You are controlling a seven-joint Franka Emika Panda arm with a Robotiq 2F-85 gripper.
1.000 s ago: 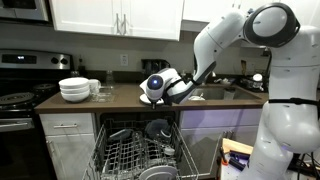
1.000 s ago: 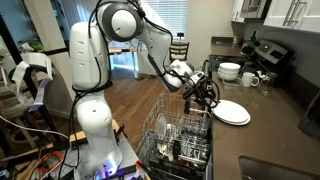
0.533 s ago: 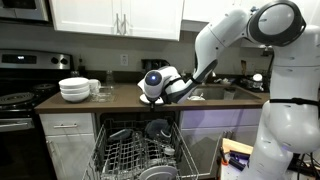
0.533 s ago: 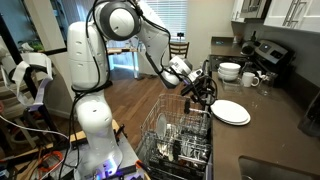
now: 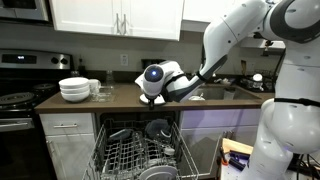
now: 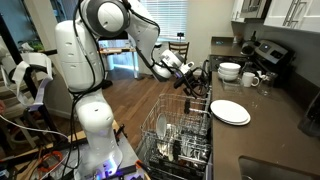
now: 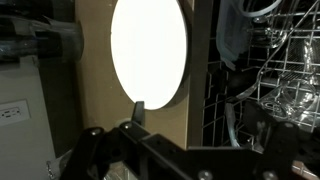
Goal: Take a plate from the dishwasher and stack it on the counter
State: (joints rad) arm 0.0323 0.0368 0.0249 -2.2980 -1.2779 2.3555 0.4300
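Observation:
The white plate (image 6: 230, 111) lies flat on the dark counter (image 6: 275, 135), free of any grip. In the wrist view the plate (image 7: 150, 50) shows as a bright oval on the brown counter (image 7: 95, 90). My gripper (image 6: 193, 82) hangs above the counter's edge, up and to the side of the plate, open and holding nothing. One dark finger (image 7: 139, 110) shows just below the plate's rim. The dishwasher (image 6: 180, 140) stands open below, its wire rack (image 7: 275, 70) holding dishes. In an exterior view my gripper (image 5: 160, 95) hides most of the plate.
A stack of white bowls (image 5: 74, 89) and a mug (image 6: 250, 79) stand on the counter near the black stove (image 5: 18, 100). The sink (image 5: 215, 92) lies behind my arm. Dark dishes (image 5: 157, 129) sit in the pulled-out dishwasher rack.
My gripper has opened and let go of the plate, then risen away from the counter. The plate stays where it was set down.

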